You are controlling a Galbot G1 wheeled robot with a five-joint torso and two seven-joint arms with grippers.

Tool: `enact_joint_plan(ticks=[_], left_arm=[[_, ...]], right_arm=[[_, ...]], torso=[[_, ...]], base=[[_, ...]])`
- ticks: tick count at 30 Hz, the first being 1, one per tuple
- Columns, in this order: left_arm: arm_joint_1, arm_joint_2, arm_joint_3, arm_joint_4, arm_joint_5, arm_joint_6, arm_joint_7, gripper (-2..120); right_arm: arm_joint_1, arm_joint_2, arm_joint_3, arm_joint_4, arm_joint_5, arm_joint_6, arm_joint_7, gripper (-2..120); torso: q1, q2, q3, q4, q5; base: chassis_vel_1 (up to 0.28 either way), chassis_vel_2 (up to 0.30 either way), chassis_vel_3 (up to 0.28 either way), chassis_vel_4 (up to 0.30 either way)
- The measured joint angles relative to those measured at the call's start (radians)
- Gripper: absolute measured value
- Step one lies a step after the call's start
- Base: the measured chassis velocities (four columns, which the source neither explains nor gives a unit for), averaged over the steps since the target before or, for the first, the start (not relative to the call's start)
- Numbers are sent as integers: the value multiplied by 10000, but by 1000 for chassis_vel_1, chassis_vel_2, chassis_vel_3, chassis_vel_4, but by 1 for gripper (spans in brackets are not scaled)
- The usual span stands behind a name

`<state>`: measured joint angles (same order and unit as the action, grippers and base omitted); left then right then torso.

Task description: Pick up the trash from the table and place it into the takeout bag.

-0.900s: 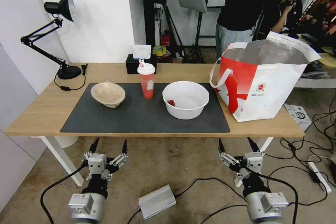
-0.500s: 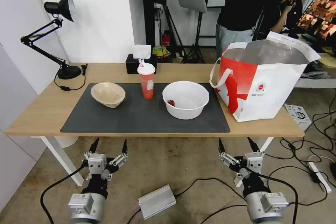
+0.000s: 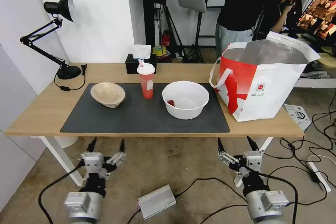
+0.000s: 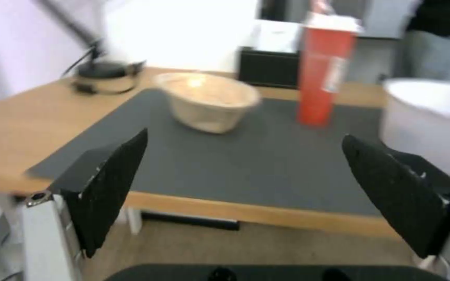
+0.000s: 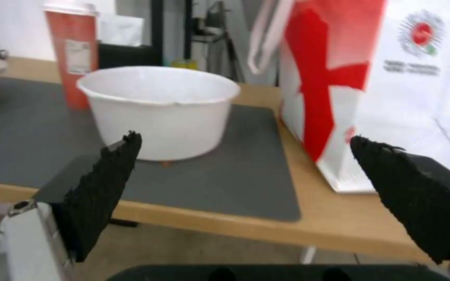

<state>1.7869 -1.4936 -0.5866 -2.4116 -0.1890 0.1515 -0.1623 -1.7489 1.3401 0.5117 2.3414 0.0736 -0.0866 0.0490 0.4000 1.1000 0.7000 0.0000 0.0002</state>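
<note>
On the mat of the table we see the beige bowl, red cup and white bowl in a row, the bag upright beside them. All lie beyond our spread fingertips: the left gripper faces the beige bowl, the right gripper the white bowl and bag. Both hang empty below the table's near edge.

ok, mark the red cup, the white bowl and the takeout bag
red cup (image 3: 147,85), head view, middle of its red body
white bowl (image 3: 185,109), head view, near outer wall
takeout bag (image 3: 276,87), head view, white front panel
</note>
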Motion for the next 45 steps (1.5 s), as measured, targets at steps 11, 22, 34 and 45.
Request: enact_joint_plan(ticks=[11, 22, 34, 45], left_arm=[[-97, -7, -66, -215, -570, 127, -367, 100], [-103, -17, -24, -137, -567, 61, -319, 100], [-153, 14, 12, -84, -695, 43, -283, 100], [-132, -28, 92, -70, -745, 34, -258, 100]], right_arm=[[772, -2379, -599, 618, 1115, -1252, 654, 100], [796, -2376, -604, 529, 1084, -1157, 544, 100], [1132, -2809, -542, 354, 1389, -931, 326, 100], [2316, -4315, -518, -4, 2247, -931, 167, 100]], torso=[[0, -1, 0, -1, -1], [0, -1, 0, 0, -2], [0, 0, 0, -1, -3], [1, -1, 0, 2, -2]], base=[[0, 0, 0, 0], [0, 0, 0, 0], [0, 0, 0, 0], [0, 0, 0, 0]])
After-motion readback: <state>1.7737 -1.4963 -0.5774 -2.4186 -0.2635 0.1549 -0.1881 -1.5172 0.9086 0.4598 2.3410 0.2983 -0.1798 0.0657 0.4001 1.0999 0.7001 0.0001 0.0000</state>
